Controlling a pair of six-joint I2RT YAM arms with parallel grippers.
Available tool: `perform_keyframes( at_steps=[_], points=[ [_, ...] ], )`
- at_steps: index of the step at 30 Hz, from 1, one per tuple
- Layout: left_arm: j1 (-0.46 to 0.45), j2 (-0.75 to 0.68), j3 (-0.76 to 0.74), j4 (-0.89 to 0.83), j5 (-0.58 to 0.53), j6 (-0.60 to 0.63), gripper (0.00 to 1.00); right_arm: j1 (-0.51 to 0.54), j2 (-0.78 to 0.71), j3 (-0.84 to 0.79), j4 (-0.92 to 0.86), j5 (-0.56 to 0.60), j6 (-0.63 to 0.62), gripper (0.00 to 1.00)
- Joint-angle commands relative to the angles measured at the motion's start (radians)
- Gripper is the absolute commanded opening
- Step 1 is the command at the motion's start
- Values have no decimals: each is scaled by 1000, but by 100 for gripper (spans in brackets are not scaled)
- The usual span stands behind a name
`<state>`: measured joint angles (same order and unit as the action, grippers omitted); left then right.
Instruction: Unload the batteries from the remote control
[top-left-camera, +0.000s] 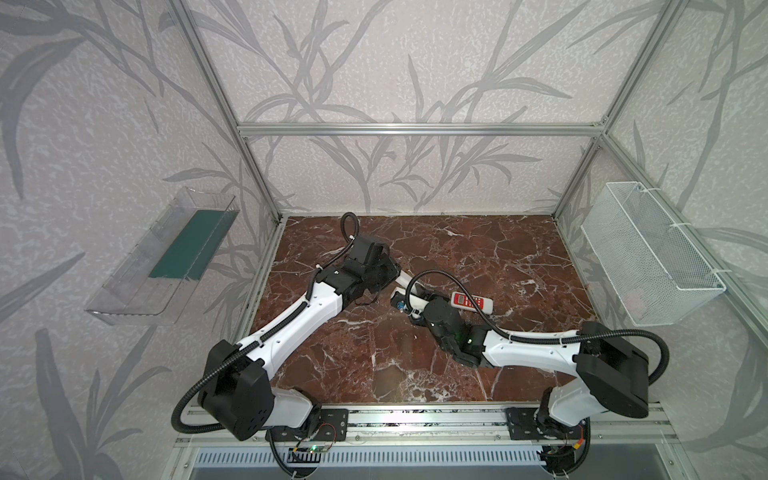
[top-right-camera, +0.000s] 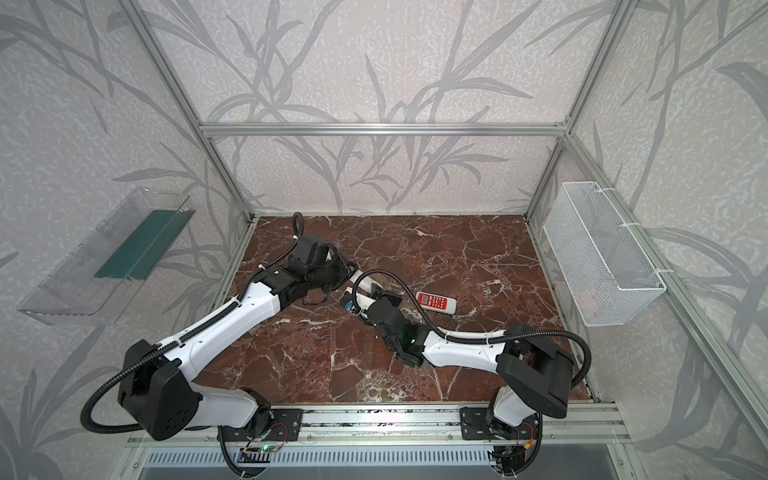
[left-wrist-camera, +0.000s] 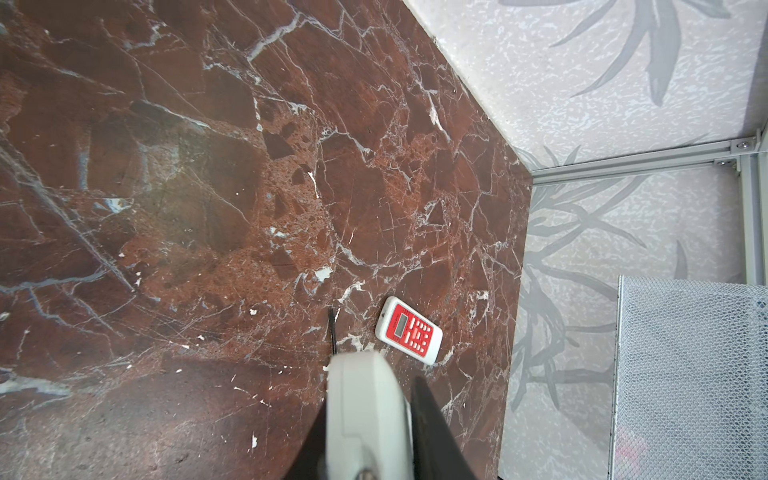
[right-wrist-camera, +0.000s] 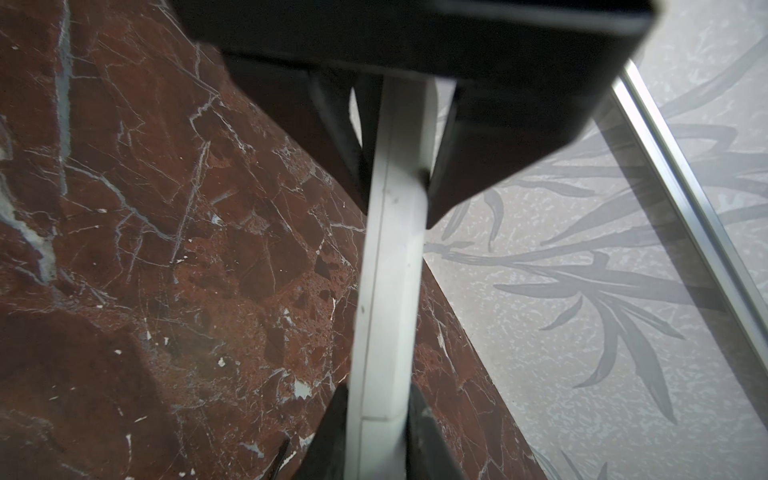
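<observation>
White remote (left-wrist-camera: 365, 415) cut off at frame edge; pink object (left-wrist-camera: 629, 451) in mesh basket (left-wrist-camera: 698, 353) too blurred.

We see soft, even light, pale glare along the counter (top-left-camera: 415, 390), the remote control (right-wrist-camera: 390, 291) blurred close up, edges bowing outward.

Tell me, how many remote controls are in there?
2. A white remote is held between the left gripper and right gripper; a red-faced remote lies on the marble table beside them. Others may hide under the arms.
</observation>
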<state>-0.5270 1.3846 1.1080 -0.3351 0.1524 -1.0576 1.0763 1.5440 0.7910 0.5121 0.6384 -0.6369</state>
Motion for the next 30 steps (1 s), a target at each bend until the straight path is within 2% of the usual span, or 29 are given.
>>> perform_keyframes(
  at_steps=[1, 9, 17, 20, 25, 30],
  points=[
    [7, -18, -72, 34, -69, 54, 0, 13, -18, 12, 75, 14, 4, 28],
    [22, -60, -140, 150, -69, 36, 0, 13, -38, 2, 60, 3, 29, 48],
    [52, -90, -201, 253, -61, 36, 0, 3, -82, -25, 5, -43, 100, 77],
    [68, -100, -252, 361, -39, 43, 0, -44, -150, -25, -130, -146, 251, 88],
    [92, -113, -340, 535, 20, 41, 0, -207, -246, 42, -405, -359, 598, 93],
    [93, -124, -396, 677, 51, 40, 0, -321, -260, 128, -596, -540, 840, 98]
  ],
)
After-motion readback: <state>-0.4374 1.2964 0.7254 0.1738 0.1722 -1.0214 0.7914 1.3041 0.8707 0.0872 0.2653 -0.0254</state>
